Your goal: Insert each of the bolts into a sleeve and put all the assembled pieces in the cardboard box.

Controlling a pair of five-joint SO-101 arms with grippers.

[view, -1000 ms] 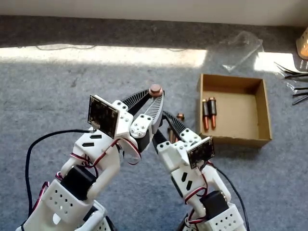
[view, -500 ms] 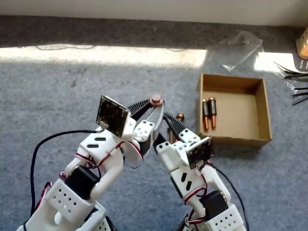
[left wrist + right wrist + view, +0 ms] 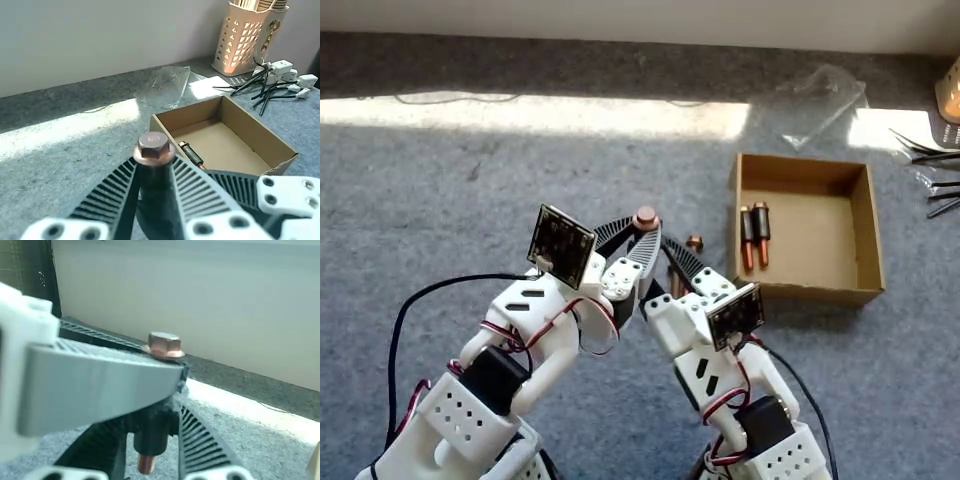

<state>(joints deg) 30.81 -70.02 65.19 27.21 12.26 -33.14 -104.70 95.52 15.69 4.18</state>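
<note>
A home or office desk corner: grey felt mat, cream perforated holder, cables, plain wall.

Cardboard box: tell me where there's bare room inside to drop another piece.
Bare floor lies between the two pieces and the right wall of the box. Crowded: outside its left wall, where the left gripper clamps the bolt, the right gripper its sleeve.

Overhead view, two close wrist views (bolt shared)
</note>
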